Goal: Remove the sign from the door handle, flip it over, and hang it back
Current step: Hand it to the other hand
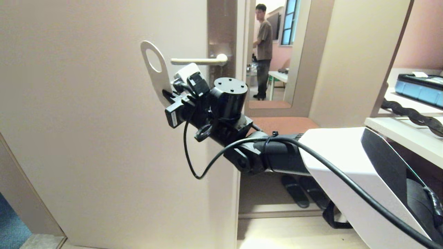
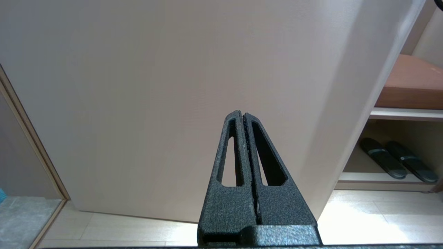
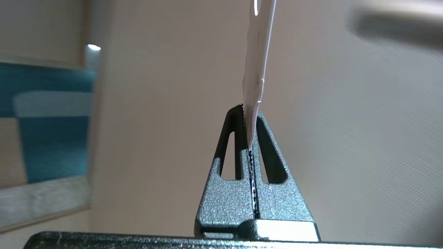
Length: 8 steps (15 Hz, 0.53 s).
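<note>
While the right gripper (image 3: pixel 250 124) pinches the sign (image 1: pixel 154 71), the left gripper (image 2: pixel 243 117) is clenched on nothing.
Sign's hole end points to eleven o'clock, just beside the door handle (image 1: pixel 199 61), off it.

Pale beige door (image 1: pixel 86 121), open; doorway on its left. Person (image 1: pixel 263 48) in brown T-shirt and dark trousers shows in a mirror, beside a white table (image 1: pixel 278 76). 2 dark slippers (image 1: pixel 304 193) on a low shelf under a brown bench seat (image 1: pixel 283 124). Blue case (image 1: pixel 420 90) on white shelving at right. Light wood floor (image 1: pixel 294 235).
</note>
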Available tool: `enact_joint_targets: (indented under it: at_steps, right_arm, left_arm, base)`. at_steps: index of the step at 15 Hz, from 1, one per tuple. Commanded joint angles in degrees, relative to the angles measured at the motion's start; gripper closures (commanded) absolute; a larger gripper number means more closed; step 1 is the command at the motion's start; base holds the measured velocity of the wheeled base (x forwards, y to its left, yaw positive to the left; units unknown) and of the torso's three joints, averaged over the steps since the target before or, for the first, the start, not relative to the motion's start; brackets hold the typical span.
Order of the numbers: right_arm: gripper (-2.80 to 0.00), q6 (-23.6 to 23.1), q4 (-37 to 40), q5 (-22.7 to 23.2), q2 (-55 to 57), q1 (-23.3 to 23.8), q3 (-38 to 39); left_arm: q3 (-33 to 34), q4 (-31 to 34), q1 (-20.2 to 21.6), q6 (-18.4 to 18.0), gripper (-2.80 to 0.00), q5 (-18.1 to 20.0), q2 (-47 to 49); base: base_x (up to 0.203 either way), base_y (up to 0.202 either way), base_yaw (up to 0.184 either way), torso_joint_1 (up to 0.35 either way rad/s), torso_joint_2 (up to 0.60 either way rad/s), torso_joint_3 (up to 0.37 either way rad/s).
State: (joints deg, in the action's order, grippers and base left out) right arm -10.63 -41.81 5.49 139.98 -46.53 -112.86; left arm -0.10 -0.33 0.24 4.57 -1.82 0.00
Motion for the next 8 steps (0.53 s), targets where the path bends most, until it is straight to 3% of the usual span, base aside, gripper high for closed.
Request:
enact_joint_targets:
  at_steps: [1,8]
  right_arm:
    - [0.0,-0.1,-1.2,0.1,-1.4,-1.2,1.9]
    - [0.0,-0.4,-6.2,0.4,-14.8,-2.5,23.5]
  left_arm:
    - [0.0,0.0,0.0,0.1,0.0,0.0,0.0]
    - [0.0,0.0,0.0,0.0,0.0,0.0,0.0]
  base:
    - [0.0,0.0,0.0,0.0,0.0,0.0]
    - [0.0,0.0,0.0,0.0,0.0,0.0]
